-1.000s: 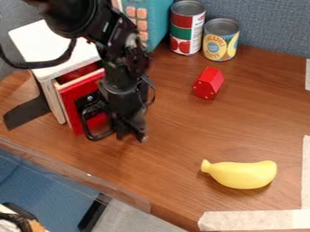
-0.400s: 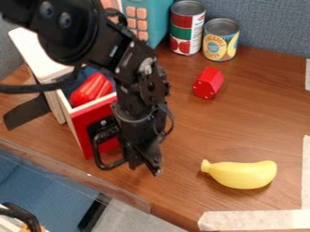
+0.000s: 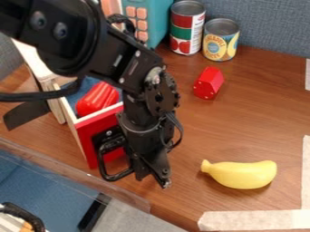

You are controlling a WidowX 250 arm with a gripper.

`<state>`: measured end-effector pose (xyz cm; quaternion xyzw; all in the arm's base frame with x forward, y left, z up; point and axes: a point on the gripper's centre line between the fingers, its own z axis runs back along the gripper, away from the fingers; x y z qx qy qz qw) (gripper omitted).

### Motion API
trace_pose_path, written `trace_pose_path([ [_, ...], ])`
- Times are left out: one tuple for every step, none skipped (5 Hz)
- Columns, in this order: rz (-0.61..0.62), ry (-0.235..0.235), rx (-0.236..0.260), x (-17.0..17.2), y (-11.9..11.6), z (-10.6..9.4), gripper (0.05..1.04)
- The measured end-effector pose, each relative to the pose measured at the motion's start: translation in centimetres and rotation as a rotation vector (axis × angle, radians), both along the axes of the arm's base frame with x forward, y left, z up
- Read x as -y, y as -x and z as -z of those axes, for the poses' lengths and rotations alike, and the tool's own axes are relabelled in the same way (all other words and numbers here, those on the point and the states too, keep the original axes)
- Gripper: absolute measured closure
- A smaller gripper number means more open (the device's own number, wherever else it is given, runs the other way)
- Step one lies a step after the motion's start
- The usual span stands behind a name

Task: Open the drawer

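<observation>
Since the earlier frames, our one drawer point(image 3: 86, 140) has slid farther out of its white cabinet point(image 3: 37, 59), the gripper point(image 3: 153, 176) moving along. We see it open, one red object point(image 3: 98, 98) inside. The gripper hangs at the black handle point(image 3: 104, 168); it is pulling the drawer out, but we cannot tell how open it is or what it holds. Outward, we count one red block point(image 3: 209, 83), one banana point(image 3: 240, 174), two cans point(image 3: 221, 41). The arm point(image 3: 66, 27) crosses over the cabinet; tabletop point(image 3: 194, 131) separates gripper from banana.
</observation>
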<state>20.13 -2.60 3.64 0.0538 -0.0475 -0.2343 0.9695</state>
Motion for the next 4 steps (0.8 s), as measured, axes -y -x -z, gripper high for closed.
trace_pose_path([
  [-0.015,0.003,-0.001,0.2,0.1,0.0,0.956],
  [-0.018,0.000,-0.014,0.3,-0.2,0.3,0.956],
  [-0.030,0.003,-0.019,0.4,-0.6,0.5,0.956],
  [-0.040,0.010,-0.017,0.5,-1.0,0.3,0.956],
])
